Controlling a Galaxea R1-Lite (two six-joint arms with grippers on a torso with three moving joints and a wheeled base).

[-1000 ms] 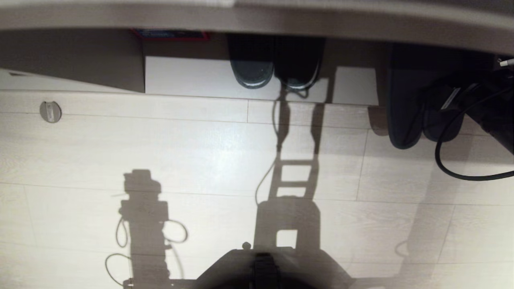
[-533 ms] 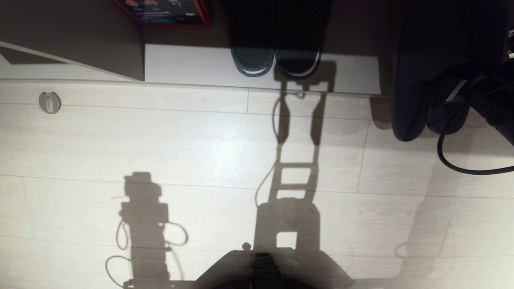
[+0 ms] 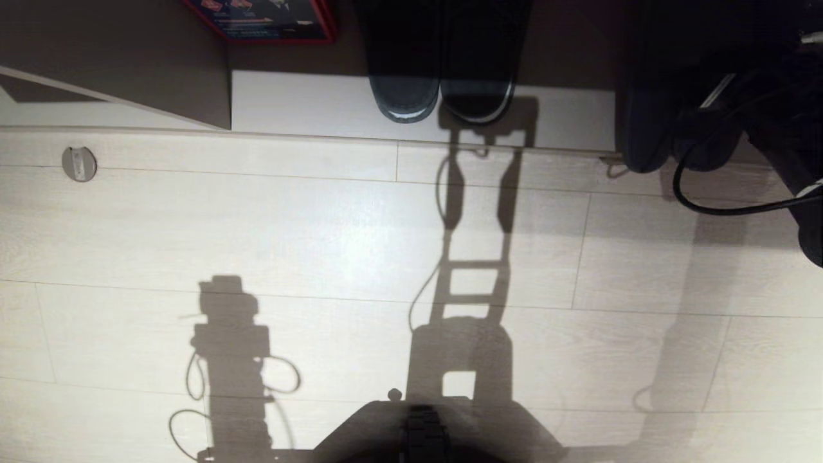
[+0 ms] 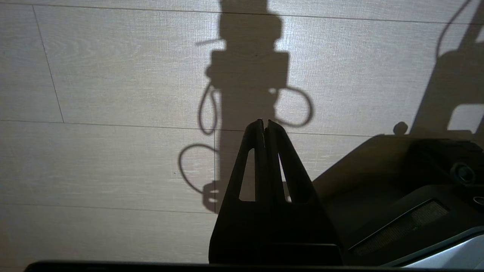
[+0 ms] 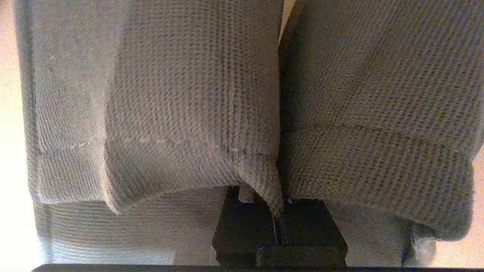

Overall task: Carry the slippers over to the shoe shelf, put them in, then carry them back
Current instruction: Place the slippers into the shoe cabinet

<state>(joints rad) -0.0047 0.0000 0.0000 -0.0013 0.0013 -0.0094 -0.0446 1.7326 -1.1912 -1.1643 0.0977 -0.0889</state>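
Two slippers (image 5: 196,98) hang pinched together in your right gripper (image 5: 278,211) at one o'clock, heels overhanging the shoe shelf (image 3: 308,106) lip. At twelve, another pair (image 3: 443,71) sits there; bare floor (image 3: 289,238) lies open below. Left gripper (image 4: 264,126): fingers pressed together.

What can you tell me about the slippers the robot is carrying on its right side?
The slippers are a dark pair with wide straps of ribbed, woven-looking fabric, held side by side. The right gripper is shut on the straps' inner edges where the two meet. From the head camera they hang at the upper right, heels over the pale floor, reaching into the dark opening of the shoe shelf.
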